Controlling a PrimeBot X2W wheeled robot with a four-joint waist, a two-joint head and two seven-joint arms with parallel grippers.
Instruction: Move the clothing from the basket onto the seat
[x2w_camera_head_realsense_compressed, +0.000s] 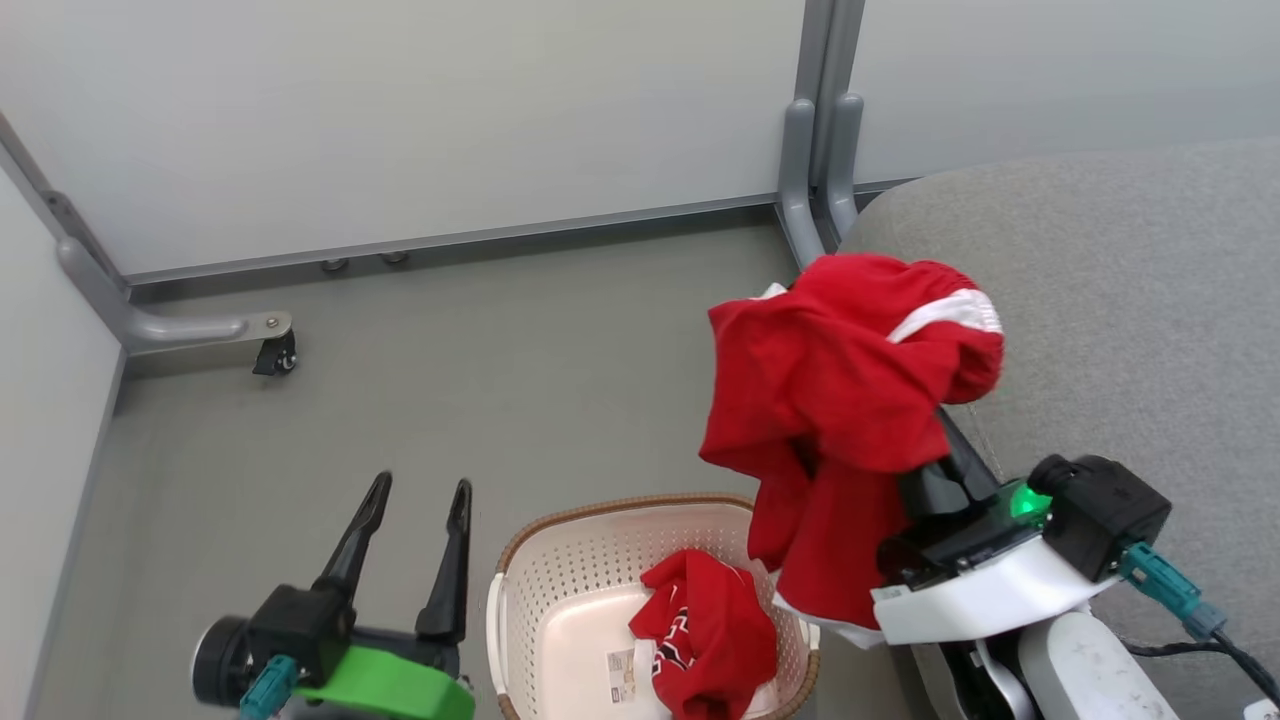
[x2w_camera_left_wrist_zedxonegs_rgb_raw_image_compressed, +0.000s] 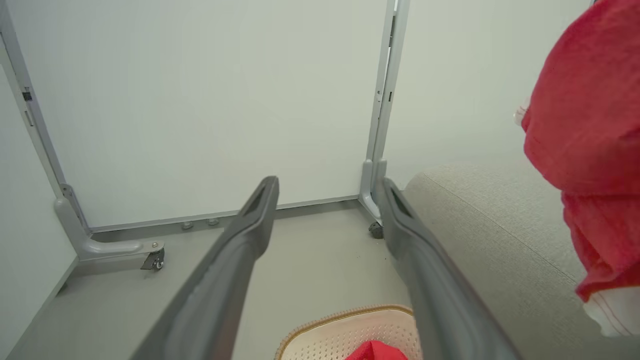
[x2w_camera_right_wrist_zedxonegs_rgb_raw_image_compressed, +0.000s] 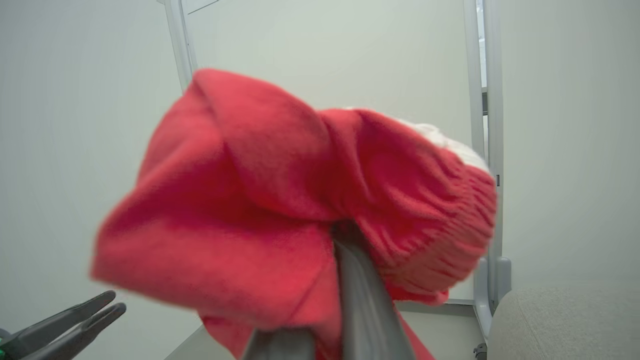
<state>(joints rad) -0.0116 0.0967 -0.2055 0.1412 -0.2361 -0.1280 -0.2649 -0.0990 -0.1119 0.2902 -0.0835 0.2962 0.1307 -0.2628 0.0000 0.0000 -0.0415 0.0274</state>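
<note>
My right gripper (x2w_camera_head_realsense_compressed: 940, 425) is shut on a red garment with white trim (x2w_camera_head_realsense_compressed: 850, 390), holding it in the air at the left edge of the grey seat (x2w_camera_head_realsense_compressed: 1130, 300), above the basket. The cloth drapes over the fingers and hides their tips; in the right wrist view the red garment (x2w_camera_right_wrist_zedxonegs_rgb_raw_image_compressed: 300, 215) covers the right gripper (x2w_camera_right_wrist_zedxonegs_rgb_raw_image_compressed: 345, 235). A second red garment with white lettering (x2w_camera_head_realsense_compressed: 705, 630) lies in the cream basket (x2w_camera_head_realsense_compressed: 560, 590) on the floor. My left gripper (x2w_camera_head_realsense_compressed: 415, 495) stands open and empty left of the basket, and in its own view the left gripper (x2w_camera_left_wrist_zedxonegs_rgb_raw_image_compressed: 327, 192) points at the wall.
White partition panels on grey metal feet with castors (x2w_camera_head_realsense_compressed: 275, 355) close off the back and left. A grey post (x2w_camera_head_realsense_compressed: 810, 170) stands at the seat's far left corner. Grey floor (x2w_camera_head_realsense_compressed: 480, 380) stretches between the basket and the panels.
</note>
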